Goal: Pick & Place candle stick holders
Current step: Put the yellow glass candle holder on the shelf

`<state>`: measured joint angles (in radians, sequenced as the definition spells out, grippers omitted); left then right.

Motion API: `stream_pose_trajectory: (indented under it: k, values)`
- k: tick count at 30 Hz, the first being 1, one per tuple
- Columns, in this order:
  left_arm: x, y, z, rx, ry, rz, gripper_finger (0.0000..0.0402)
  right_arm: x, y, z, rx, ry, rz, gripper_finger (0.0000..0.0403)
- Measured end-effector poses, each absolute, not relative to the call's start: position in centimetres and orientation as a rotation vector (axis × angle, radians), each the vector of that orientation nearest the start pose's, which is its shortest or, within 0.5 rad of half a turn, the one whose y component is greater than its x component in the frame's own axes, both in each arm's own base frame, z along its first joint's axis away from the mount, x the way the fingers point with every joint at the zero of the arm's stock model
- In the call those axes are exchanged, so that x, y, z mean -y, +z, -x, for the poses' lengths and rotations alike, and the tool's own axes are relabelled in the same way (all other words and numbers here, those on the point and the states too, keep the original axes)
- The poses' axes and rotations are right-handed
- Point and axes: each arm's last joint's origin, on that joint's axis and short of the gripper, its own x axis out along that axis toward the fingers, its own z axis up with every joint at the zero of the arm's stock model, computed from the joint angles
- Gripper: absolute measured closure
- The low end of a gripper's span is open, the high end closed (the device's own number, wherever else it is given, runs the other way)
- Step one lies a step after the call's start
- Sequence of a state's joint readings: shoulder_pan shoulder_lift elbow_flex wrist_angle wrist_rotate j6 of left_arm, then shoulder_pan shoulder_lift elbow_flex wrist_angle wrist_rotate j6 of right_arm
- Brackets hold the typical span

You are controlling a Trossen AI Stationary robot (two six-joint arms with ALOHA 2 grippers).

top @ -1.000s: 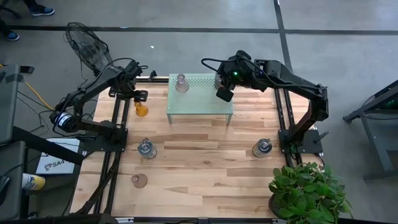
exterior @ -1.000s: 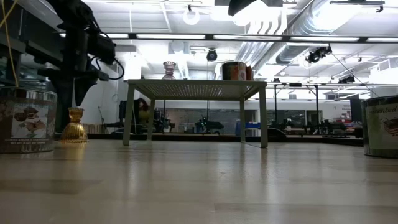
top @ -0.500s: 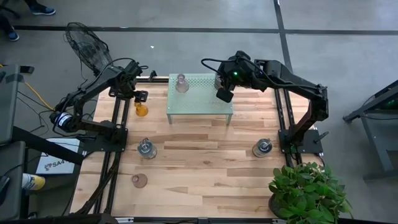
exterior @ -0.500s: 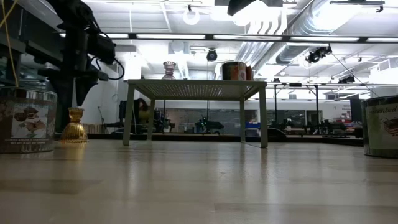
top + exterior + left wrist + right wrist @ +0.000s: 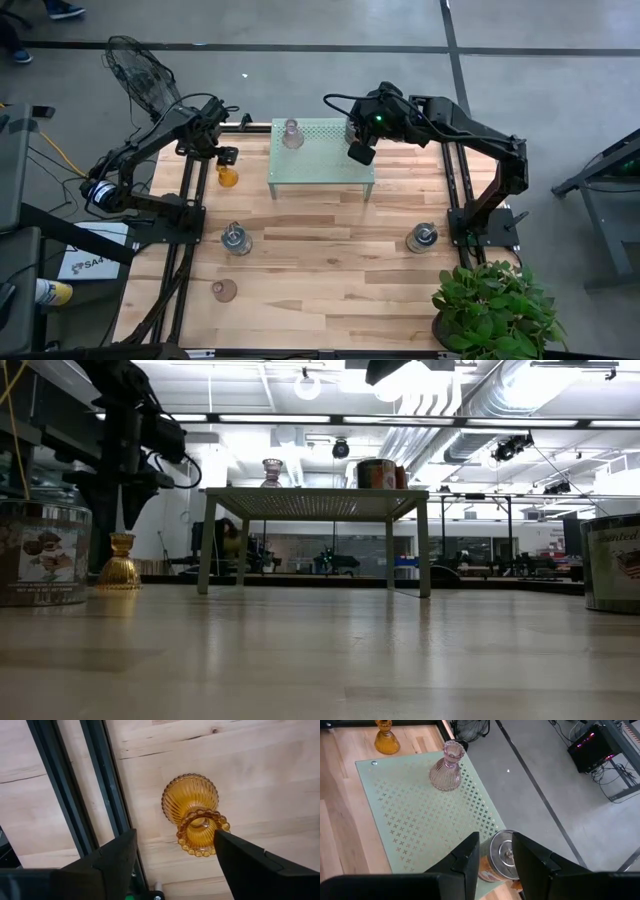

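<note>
I hold the left gripper (image 5: 172, 855) directly above the amber-orange ribbed glass candle stick holder (image 5: 194, 814), fingers spread wide on either side of its beaded rim; it stands upright on the wooden table (image 5: 320, 250), far left, beside the black rail (image 5: 105, 780). To grasp well, I judge I should descend straight, centred, and close on the narrow neck. The right gripper (image 5: 495, 857), fingers apart, is well above a labelled tin can with a metal lid on the pale green perforated stand (image 5: 405, 810). Only the left gripper differs from the earlier frames: it has opened wider.

A pale green perforated stand (image 5: 322, 153) sits on the wooden table (image 5: 320, 270), a potted plant (image 5: 497, 308) nearby.
</note>
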<state>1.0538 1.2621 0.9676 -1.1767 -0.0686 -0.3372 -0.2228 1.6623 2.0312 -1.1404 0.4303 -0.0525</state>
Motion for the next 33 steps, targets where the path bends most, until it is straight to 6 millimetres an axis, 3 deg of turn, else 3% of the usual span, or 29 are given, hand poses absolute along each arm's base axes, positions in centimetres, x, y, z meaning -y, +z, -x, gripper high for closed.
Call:
stream_pose_trajectory:
  k: [12, 19, 27, 33]
  values:
    - [-17.6, 24.5, -9.8, -1.217, 1.151, 0.98, 0.0147, 8.2, 44.5, -30.8, -0.796, -0.585, 0.123, 0.0292]
    - [-16.9, 21.9, -9.5, -1.241, 1.144, 1.055, 0.0147, 8.2, 44.5, -30.8, -0.794, -0.588, 0.117, 0.0292]
    - [-17.1, 21.6, -9.6, -1.198, 1.159, 1.061, 0.0148, 8.2, 44.5, -30.8, -0.796, -0.587, 0.122, 0.0292]
    - [-17.1, 21.6, -9.7, -1.182, 1.142, 1.072, 0.0183, 8.2, 44.5, -30.8, -0.797, -0.586, 0.124, 0.0292]
